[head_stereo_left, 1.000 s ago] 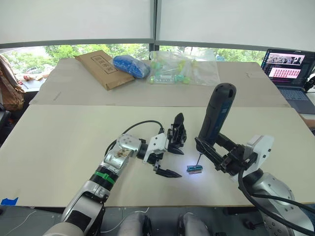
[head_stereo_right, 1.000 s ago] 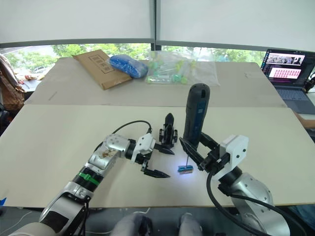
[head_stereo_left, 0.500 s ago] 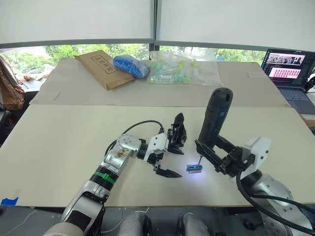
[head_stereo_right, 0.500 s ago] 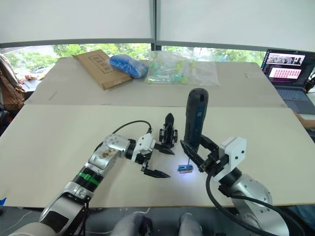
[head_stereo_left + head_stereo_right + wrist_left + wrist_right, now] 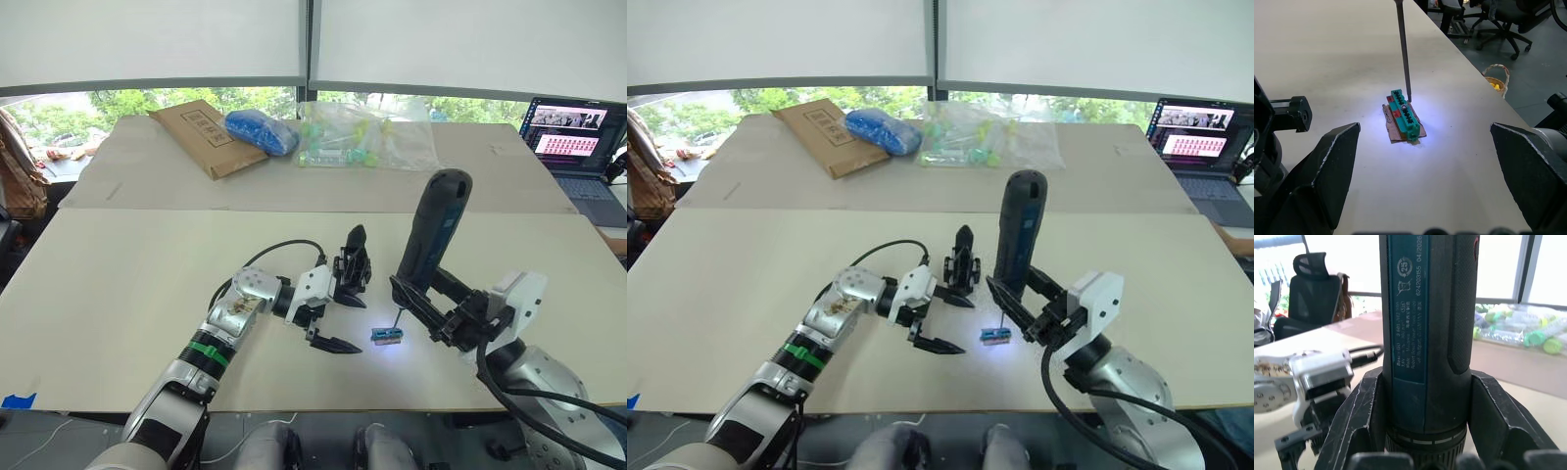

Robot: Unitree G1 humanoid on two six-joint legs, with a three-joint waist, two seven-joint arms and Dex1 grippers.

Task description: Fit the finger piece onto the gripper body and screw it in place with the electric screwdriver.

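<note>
The electric screwdriver [image 5: 431, 230] stands nearly upright, with my right gripper [image 5: 426, 294] shut around its lower casing [image 5: 1422, 333]. Its thin bit [image 5: 1403, 49] ends just beside a small green block [image 5: 1403, 115] lying in a patch of light on the table. The gripper body [image 5: 353, 269], with one pointed finger upright, stands just left of the screwdriver. My left gripper [image 5: 338, 323] is open beside it, one finger close to its base, the other low over the table. I cannot pick out the finger piece as a separate part.
On the far table lie a brown cardboard box [image 5: 206, 137], a blue bag [image 5: 260, 130] and a clear plastic bag of green parts [image 5: 362, 137]. A laptop [image 5: 573, 137] is open at the far right. The near table's front edge [image 5: 294, 409] runs close below my grippers.
The screwdriver dipped slightly half a second ago and has come back up to about where it was. The left arm and the gripper body have stayed put.
</note>
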